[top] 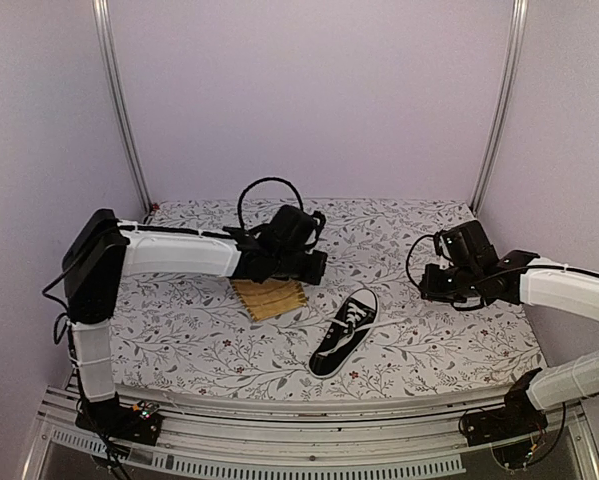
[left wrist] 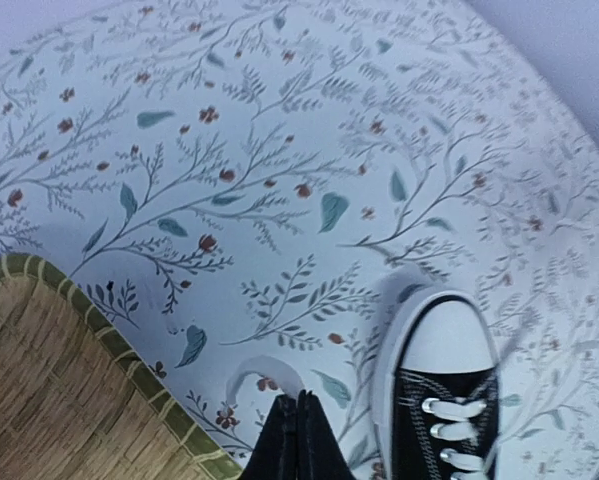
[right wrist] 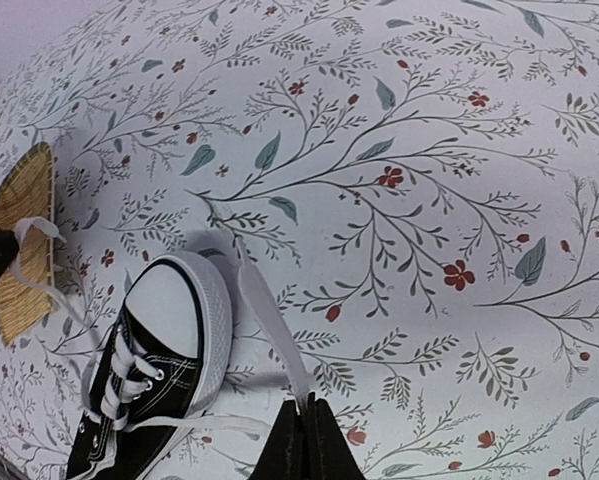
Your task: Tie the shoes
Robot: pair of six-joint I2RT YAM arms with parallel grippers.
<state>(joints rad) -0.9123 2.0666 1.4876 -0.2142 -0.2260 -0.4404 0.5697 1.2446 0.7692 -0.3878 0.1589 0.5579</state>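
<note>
Black canvas sneaker (top: 344, 333) resting on its sole on floral tablecloth (top: 179, 340), toe cap pointing away from the arm bases, yellow woven mat (top: 269, 298) near on its left. Left gripper (left wrist: 297, 420) between mat edge and toe cap, fingers pressed together on white lace (right wrist: 31, 231) drawn out toward the mat. Right gripper (right wrist: 304, 420) to the right of the toe, likewise pinched tight on other lace (right wrist: 267, 330), its loose tail sticking out in the air above the cloth.

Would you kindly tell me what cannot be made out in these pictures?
Black canvas sneaker heel: cut off by the bottom edge in both wrist views.
White laces: too thin to trace in the top view.
Yellow woven mat: far edge under the left arm in the top view.
</note>
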